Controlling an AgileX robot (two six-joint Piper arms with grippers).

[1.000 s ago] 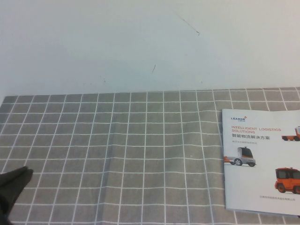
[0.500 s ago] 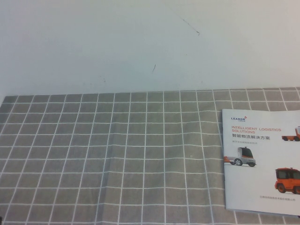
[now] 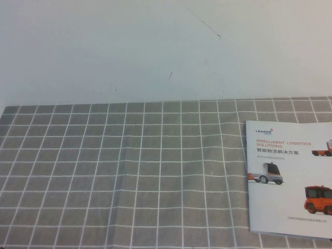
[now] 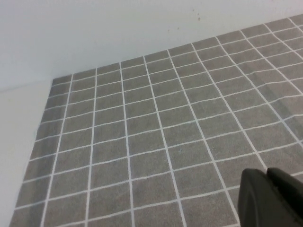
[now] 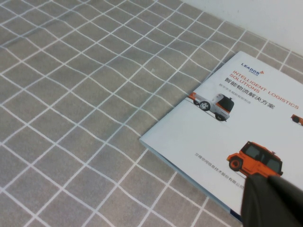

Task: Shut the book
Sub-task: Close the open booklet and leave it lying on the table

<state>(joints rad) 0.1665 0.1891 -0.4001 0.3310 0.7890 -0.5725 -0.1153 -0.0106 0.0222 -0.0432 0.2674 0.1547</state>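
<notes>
Grey checked tablecloth (image 3: 129,171), lying flat. Your brochure (image 3: 290,179) rested on its right side, running off the high view's right border. The cover faced up, with the title and vehicle pictures showing and no page lifted. By my judgement the closing was done and you had only to keep the arms clear. Your right gripper (image 5: 272,201) hung over the brochure's near part; contact could not be told. Your left gripper (image 4: 272,198) sat over bare cloth on the left, well apart from the brochure. Neither arm showed in the high view. Released or clenched: cannot tell for either.
</notes>
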